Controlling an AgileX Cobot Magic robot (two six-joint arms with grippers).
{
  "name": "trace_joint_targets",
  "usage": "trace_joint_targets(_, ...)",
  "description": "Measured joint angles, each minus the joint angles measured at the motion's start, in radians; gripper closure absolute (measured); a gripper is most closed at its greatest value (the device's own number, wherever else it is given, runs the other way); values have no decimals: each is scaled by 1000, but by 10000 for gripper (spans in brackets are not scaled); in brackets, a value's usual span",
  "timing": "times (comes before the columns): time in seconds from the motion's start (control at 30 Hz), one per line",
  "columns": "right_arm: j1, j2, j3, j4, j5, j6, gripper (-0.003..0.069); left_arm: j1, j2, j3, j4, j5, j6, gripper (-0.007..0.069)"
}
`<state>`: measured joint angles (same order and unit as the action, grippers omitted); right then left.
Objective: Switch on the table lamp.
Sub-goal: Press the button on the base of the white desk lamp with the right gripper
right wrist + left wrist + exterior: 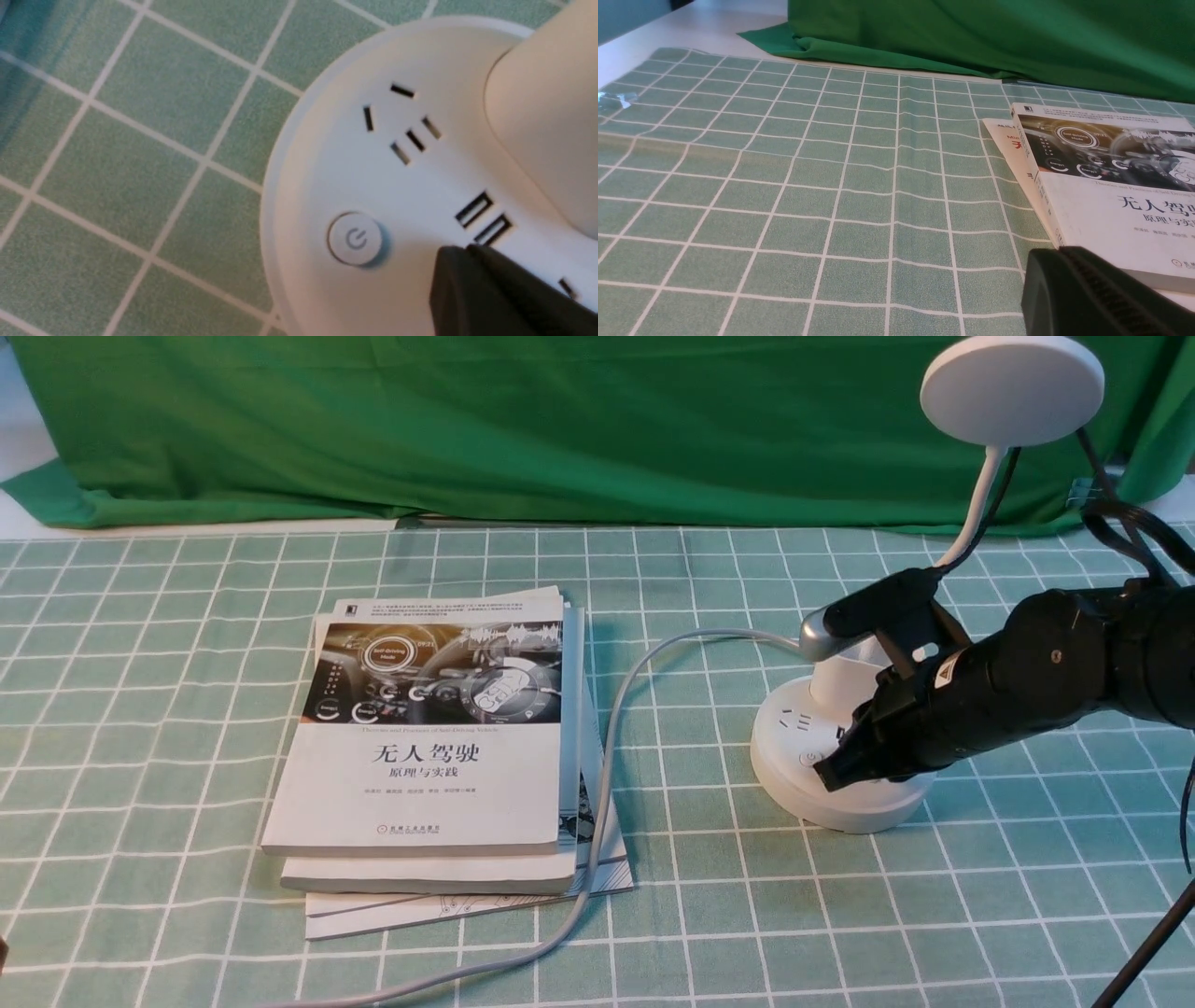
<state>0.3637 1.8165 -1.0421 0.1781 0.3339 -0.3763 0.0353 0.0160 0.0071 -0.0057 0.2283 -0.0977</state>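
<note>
The white table lamp stands at the right of the front view, with its disc head (1013,378) on a bent neck (976,495) above a round base (794,793). My right gripper (829,775) is shut, empty, and angled down onto the base's top. In the right wrist view its tip (460,255) sits just beside the round power button (356,239), close to two narrow slots (483,217). Whether the tip touches the base cannot be told. My left gripper (1057,254) is shut and empty, held well above the cloth, away from the books.
A stack of books (439,737) lies mid-table. The lamp's grey cord (611,728) curves past their right side to the front edge. The lamp's cup holder (546,116) rises behind the sockets (406,121). Green backdrop cloth (523,420) hangs along the far edge.
</note>
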Motion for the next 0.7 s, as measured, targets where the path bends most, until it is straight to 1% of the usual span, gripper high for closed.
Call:
trace_joint_targets(0.37, -14, -79, 15, -3, 61, 0, 629, 0, 0, 0, 0, 0, 0, 603)
trace_joint_targets(0.7, -16, -62, 23, -7, 70, 1, 629, 0, 0, 0, 0, 0, 0, 603)
